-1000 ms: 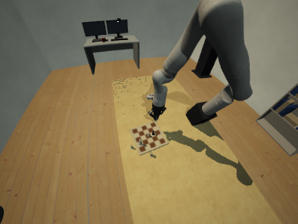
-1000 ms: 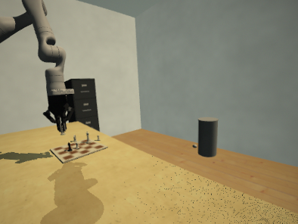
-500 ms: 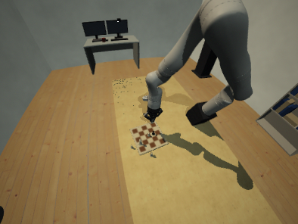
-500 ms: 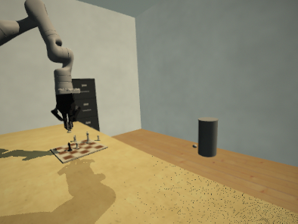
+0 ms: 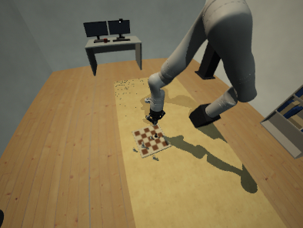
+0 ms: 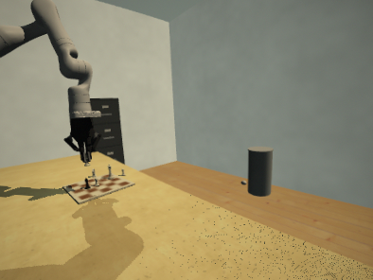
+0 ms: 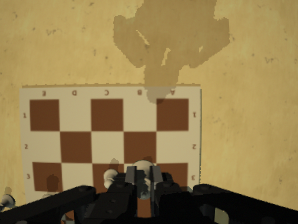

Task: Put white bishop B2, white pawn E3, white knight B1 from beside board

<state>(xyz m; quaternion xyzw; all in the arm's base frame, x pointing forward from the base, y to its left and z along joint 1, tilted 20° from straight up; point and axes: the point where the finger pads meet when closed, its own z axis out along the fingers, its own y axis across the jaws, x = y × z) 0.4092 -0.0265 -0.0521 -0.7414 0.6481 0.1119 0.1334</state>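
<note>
The small chessboard (image 5: 151,140) lies on the tan mat; it also shows in the exterior view (image 6: 98,187) and the wrist view (image 7: 109,139). My gripper (image 5: 154,122) hangs above the board's far edge, shut on a small white chess piece (image 6: 86,164) with a rounded top (image 7: 141,165). I cannot tell which piece it is. A black piece (image 5: 154,135) and white pieces (image 5: 144,145) stand on the board. Small white pieces stand beside the board (image 5: 155,158) (image 5: 134,149); one shows at the wrist view's lower left (image 7: 8,200).
The arm's black base (image 5: 201,115) stands on the mat to the right of the board. A desk with monitors (image 5: 112,45) is at the far wall. A shelf (image 5: 286,123) is at the right. A dark cylinder (image 6: 259,171) stands on the wooden floor.
</note>
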